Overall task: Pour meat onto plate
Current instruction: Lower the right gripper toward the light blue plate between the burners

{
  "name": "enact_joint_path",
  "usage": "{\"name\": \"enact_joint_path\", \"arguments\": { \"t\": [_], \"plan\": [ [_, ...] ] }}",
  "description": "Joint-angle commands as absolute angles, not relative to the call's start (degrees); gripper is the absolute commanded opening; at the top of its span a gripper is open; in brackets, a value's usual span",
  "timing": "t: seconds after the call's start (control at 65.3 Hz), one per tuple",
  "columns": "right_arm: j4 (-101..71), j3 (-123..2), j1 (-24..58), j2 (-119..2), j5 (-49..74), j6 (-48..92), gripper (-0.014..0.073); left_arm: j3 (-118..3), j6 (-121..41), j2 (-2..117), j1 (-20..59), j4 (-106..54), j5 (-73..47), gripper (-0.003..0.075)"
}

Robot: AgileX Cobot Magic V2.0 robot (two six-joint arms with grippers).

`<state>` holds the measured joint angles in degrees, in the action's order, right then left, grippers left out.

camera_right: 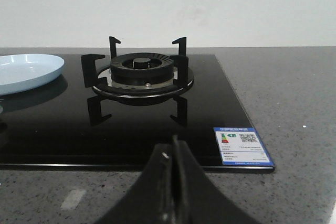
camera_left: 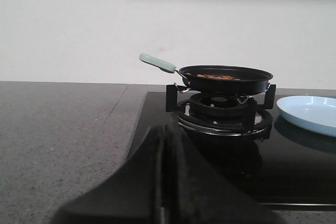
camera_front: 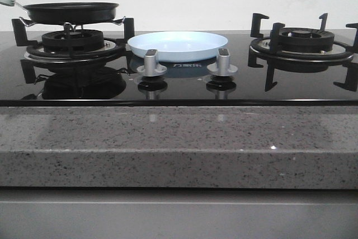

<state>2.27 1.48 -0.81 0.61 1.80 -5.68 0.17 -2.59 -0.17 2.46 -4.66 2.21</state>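
A pale blue plate lies empty on the black glass hob between the two burners; its rim also shows in the left wrist view and the right wrist view. A black frying pan with a pale green handle rests on the left burner. Light-brown meat lies inside the pan. My left gripper is shut and empty, low over the counter in front of the pan. My right gripper is shut and empty, near the hob's front right edge. Neither arm shows in the front view.
Two silver knobs stand in front of the plate. The right burner with black pan supports is bare. A blue energy label sits on the hob's corner. Grey speckled stone counter surrounds the hob.
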Motion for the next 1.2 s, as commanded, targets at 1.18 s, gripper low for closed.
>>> {"name": "enact_joint_path", "arguments": {
  "t": [1.18],
  "plan": [
    [3.02,-2.09,-0.72,1.58,-4.57,-5.42,-0.0069,-7.05,-2.34,-1.06,2.71,-8.28,7.33,-0.002]
  ]
}}
